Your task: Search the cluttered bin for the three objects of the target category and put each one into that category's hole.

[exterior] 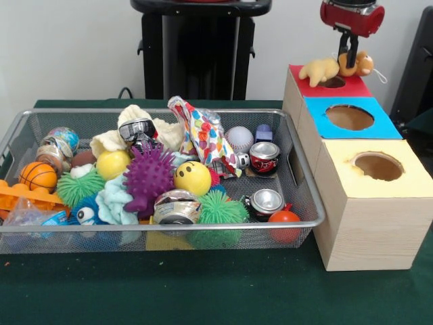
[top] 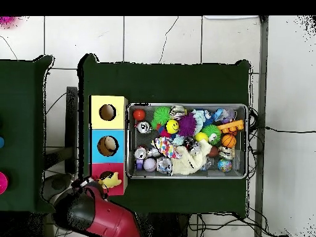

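Observation:
My gripper (exterior: 349, 59) hangs over the far edge of the red-topped box, just behind the red hole (exterior: 335, 82). It is shut on a small orange-brown plush animal (exterior: 358, 65), held just above the box top, with a cord trailing to the right. A cream-tan plush (exterior: 319, 69) lies on the red top at the hole's left rim; it also shows in the overhead view (top: 112, 181). The silver wire-mesh bin (exterior: 203, 224) stands left of the boxes, full of clutter. The brown teddy is the plush in my gripper.
The blue-topped hole (exterior: 350, 117) and yellow-topped hole (exterior: 377, 165) sit in front of the red one. The bin holds metal cans (exterior: 264, 157), a purple spiky ball (exterior: 147, 175), a yellow smiley ball (exterior: 193, 177), a small basketball (exterior: 38, 176) and a spotted cloth (exterior: 203, 139).

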